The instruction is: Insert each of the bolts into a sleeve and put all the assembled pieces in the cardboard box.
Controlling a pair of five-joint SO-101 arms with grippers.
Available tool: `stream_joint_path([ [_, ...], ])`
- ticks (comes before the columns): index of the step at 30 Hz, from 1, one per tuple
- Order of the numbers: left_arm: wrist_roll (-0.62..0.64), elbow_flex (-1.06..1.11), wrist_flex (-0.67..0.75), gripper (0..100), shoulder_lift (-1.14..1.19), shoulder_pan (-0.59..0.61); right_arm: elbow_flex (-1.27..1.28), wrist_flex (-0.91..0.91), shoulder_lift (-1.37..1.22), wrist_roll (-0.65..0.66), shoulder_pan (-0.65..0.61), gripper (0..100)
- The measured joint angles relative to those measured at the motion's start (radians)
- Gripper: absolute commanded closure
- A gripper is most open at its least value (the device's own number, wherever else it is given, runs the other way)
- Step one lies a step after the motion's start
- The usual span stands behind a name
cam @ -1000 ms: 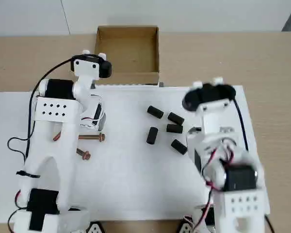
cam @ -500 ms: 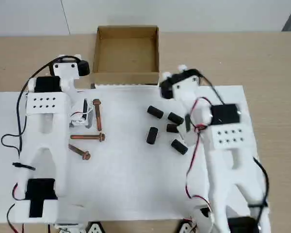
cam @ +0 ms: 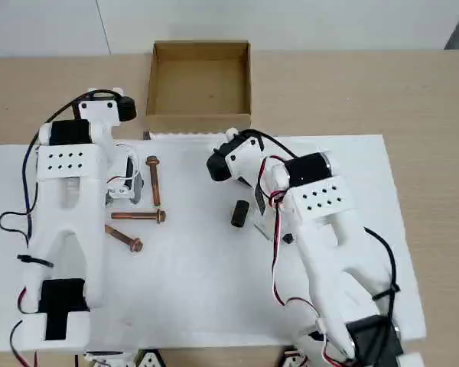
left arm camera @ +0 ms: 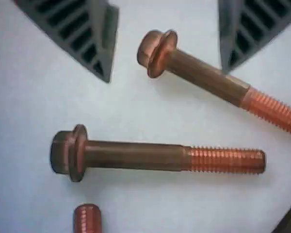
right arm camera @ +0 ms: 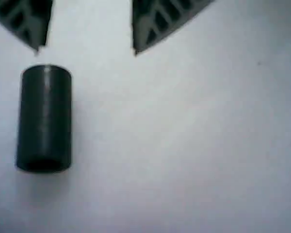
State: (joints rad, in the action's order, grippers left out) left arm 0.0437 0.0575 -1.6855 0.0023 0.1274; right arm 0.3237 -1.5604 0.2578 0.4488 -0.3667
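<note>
My left claw (left arm camera: 166, 73) is spread wide and grips nothing. In the gap between its two dark fingers (left arm camera: 87, 34) lies the flanged head of the first bolt (left arm camera: 218, 85), flat on the white sheet (cam: 206, 290). Its shank runs out slantwise past one fingertip, so close that I cannot tell whether the two touch. The other fingertip is clear of it. Just past that one, a little further from the claw, the second bolt (left arm camera: 155, 156) lies full length on its side, apart from the first, with the copper thread at the end away from its head. Beyond it again I see the threaded tip of the third bolt (left arm camera: 86, 218).

My right claw (right arm camera: 86, 49) is also open and has hold of nothing, with bare sheet under the gap. A black sleeve (right arm camera: 44, 119) lies on its side just beyond one fingertip, outside the gap and not between the fingers. Its hollow end faces away from the claw.

Farthest from both claws, the cardboard box (cam: 200, 84) stands open on the wooden worktop (cam: 428, 92), just off the sheet's far edge. It is well apart from the bolts and the sleeve.
</note>
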Motion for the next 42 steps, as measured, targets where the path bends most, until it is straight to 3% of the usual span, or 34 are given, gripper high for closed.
stream_joint_path([
  [14,-0.032,0.0,0.0,86,0.0,0.0,0.0,0.086,-0.196,0.146,0.092,87.6],
  [37,-0.032,0.0,0.0,86,0.0,0.0,-0.017,0.221,-0.427,0.189,0.089,88.2],
  [42,-0.032,0.0,0.0,86,0.0,0.0,-0.04,0.227,-0.471,0.189,0.092,99.2],
])
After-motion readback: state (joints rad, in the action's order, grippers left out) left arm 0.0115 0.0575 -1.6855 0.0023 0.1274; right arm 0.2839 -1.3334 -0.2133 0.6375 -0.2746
